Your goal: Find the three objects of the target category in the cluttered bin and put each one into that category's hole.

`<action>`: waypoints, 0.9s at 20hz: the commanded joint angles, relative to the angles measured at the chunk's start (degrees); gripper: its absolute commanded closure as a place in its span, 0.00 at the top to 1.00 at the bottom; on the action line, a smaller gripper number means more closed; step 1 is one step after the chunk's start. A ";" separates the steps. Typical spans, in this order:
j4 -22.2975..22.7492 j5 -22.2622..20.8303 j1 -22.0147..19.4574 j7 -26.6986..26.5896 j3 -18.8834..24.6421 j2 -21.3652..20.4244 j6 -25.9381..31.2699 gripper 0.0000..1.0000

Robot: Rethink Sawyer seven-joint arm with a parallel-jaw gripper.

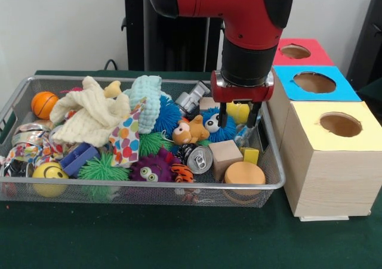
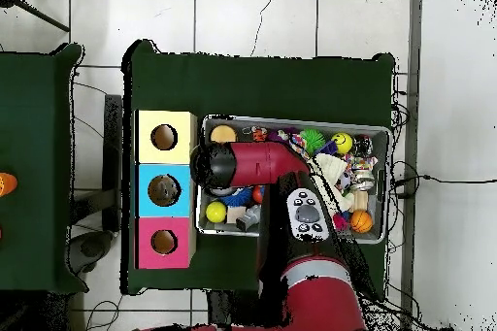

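The red and black gripper (image 1: 240, 115) is hovering with its dark fingers apart over a yellow block (image 1: 238, 111) at the wire mesh bin's (image 1: 270, 155) box-side end, risking a snag on the crowding blue spiky ball (image 1: 216, 126).

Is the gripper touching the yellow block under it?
No. In the front view the gripper is clear above the yellow block, showing a gap; overhead, the arm hides both.

front camera sits close and low across the table, facing me; the overhead hangs high, looking straight down, my base at six o'clock. both share the bin (image 1: 24, 96) (image 2: 383, 133) and boxes (image 1: 325, 161) (image 2: 146, 191).
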 commanded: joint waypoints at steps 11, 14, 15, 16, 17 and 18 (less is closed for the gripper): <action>5.58 0.50 1.07 6.24 3.09 2.92 -2.82 1.00; 5.54 0.27 1.42 6.75 2.37 3.01 -3.11 1.00; 5.61 0.21 1.49 6.79 2.30 3.02 -3.34 1.00; 5.66 0.21 1.59 6.91 2.23 3.02 -3.54 1.00; 5.87 0.38 1.68 7.09 2.17 2.96 -3.55 1.00; 6.23 0.56 1.80 7.42 2.11 2.91 -3.77 1.00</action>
